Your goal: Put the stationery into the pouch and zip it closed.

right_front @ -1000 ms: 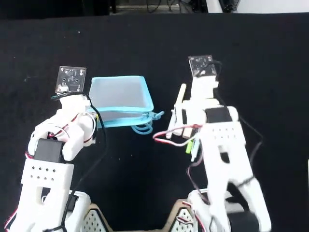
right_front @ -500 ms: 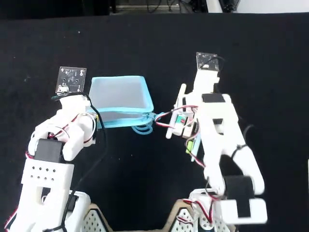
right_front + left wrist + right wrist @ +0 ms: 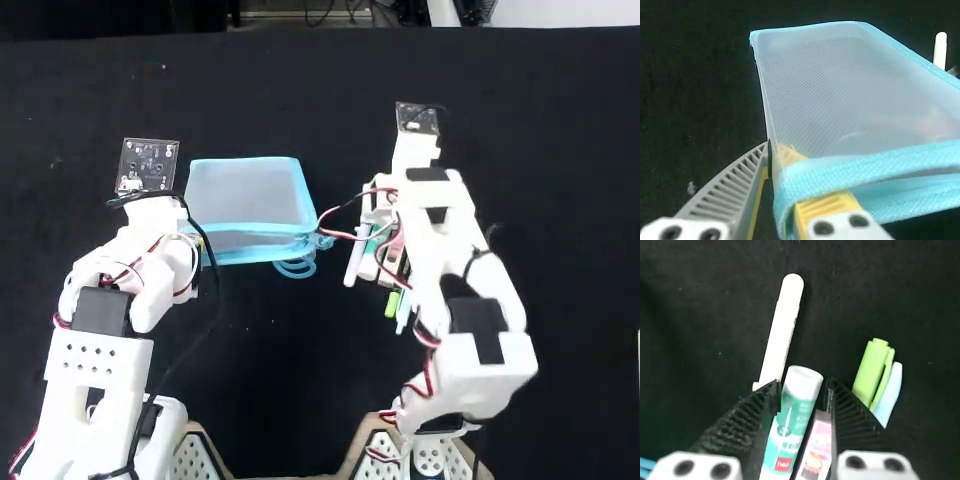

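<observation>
Your left gripper (image 3: 774, 167) pinched shut on the blue mesh pouch (image 3: 850, 100) at its zipper corner, your right gripper (image 3: 801, 390) partly open, straddling the glue stick (image 3: 792, 415), white pen (image 3: 782, 325) and green highlighter (image 3: 872, 372) lying just beside it

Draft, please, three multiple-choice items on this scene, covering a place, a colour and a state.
1. The green marker lies: A in the pouch; B on the table; C in the left end effector.
2. The pouch's trim is: A light blue; B red; C orange.
3. The left end effector is: A open above the pouch; B holding a pen; C shut on the pouch's edge.
B: it rests on the black table. A: the border tape is light blue. C: its jaws clamp that edge.
</observation>
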